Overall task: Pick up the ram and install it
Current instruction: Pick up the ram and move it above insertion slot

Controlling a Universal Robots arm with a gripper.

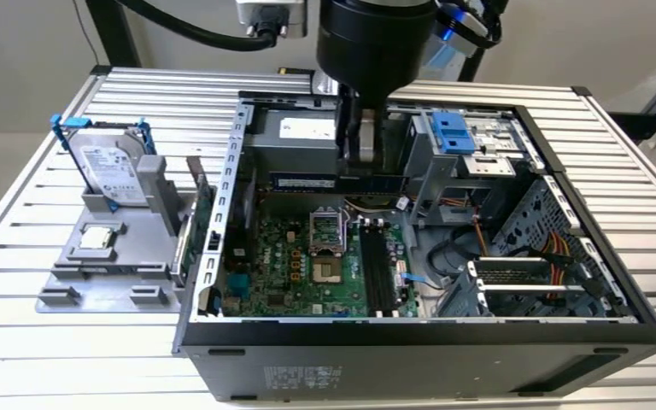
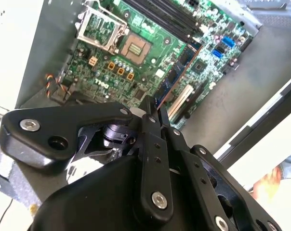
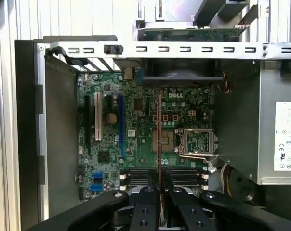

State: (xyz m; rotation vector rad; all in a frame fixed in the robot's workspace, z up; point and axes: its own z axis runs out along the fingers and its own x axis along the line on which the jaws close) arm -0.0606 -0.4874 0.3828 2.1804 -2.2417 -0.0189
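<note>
Clamping the long, thin dark circuit-board ram (image 1: 305,182) in the black claw (image 1: 359,169), upper centre of the exterior view, hovering edge-down above the green motherboard (image 1: 294,265), long axis running left-right.

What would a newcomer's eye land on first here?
An open computer case, motherboard exposed, sits on the slatted table. Over it the gripper is shut on the ram. On the exterior view's left a blue-framed hard drive stands upright in a grey holder.
</note>
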